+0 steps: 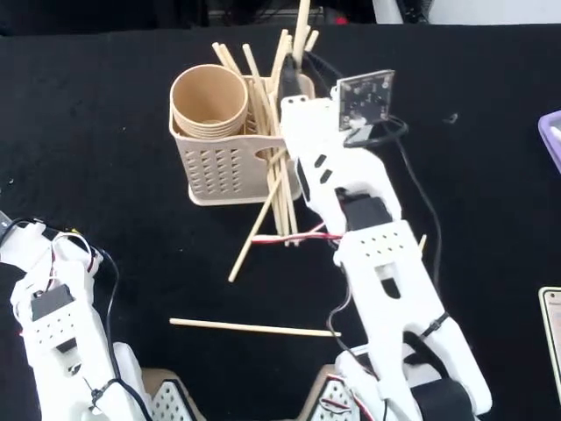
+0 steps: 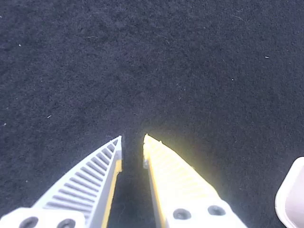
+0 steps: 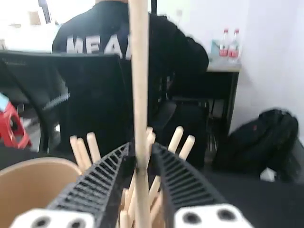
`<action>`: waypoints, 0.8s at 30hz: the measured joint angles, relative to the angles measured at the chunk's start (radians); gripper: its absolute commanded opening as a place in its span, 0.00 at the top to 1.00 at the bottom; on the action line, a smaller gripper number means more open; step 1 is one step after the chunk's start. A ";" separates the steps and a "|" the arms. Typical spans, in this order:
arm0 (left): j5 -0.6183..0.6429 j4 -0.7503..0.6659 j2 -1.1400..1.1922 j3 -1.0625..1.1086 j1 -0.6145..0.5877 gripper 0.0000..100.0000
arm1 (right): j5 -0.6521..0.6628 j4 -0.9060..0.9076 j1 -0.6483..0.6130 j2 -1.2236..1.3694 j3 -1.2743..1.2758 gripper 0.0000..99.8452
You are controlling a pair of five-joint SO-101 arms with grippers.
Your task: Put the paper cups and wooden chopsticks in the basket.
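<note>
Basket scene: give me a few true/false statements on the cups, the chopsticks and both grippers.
1. The paper cups sit stacked inside the basket. True.
2. The right gripper is empty. False: it is shut on an upright chopstick above the basket.
3. A loose chopstick lies flat on the table, apart from the basket. True.
4. The left gripper holds a cup. False: it holds nothing and hangs over bare black cloth.
</note>
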 measured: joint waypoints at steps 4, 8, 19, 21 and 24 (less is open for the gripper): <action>0.000 0.000 0.000 0.000 0.000 0.91 | 0.002 0.100 -0.003 0.000 -0.032 0.87; 0.000 0.000 0.000 0.000 0.000 0.91 | 0.002 0.114 -0.003 0.000 -0.043 0.88; 0.000 0.000 0.000 0.000 0.000 0.91 | 0.000 0.393 -0.017 -0.362 -0.063 0.88; 0.000 0.000 0.000 0.000 0.000 0.91 | 0.012 0.545 -0.017 -0.465 -0.100 0.88; 0.000 0.000 0.000 0.000 0.000 0.91 | 0.086 0.819 0.011 -0.597 -0.135 0.88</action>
